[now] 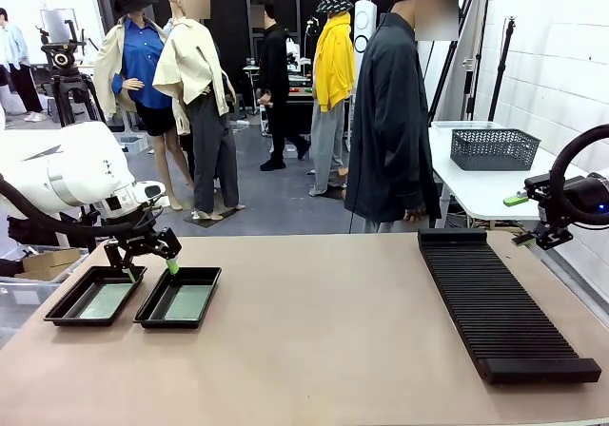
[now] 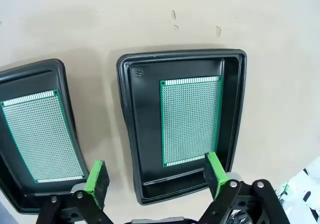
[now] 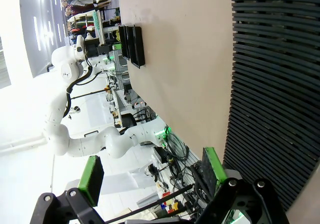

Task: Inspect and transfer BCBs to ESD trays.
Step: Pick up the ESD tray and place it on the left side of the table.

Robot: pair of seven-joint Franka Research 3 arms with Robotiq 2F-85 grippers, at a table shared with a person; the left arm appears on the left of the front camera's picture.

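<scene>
Each of the two shallow black plastic ESD trays (image 1: pixel 95 298) (image 1: pixel 179 299) at the near left held a thin green rectangular BCB (image 2: pixel 191 121) (image 2: pixel 41 136), and the long black ribbed rack (image 1: pixel 500 302) at the right looked empty, so the transfer seemed finished. The left gripper (image 1: pixel 150 261) hung over the trays with jaws spread and empty; the right gripper (image 3: pixel 150 176) was equally open and held nothing.

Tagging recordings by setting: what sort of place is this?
Probably a robotics lab set up like an electronics workstation: shallow black plastic ESD trays holding green circuit boards, a long black ribbed rack, and camera tripods behind.

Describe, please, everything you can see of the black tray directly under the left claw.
The tray is shallow, black and rectangular, of what looks like smooth plastic, with a raised rim and rounded corners. It sits flat on the tan table, beside an identical tray without touching it. One green perforated circuit board lies flat on its floor, leaving bare margin around. The open left claw hangs above its far end, touching nothing.
</scene>
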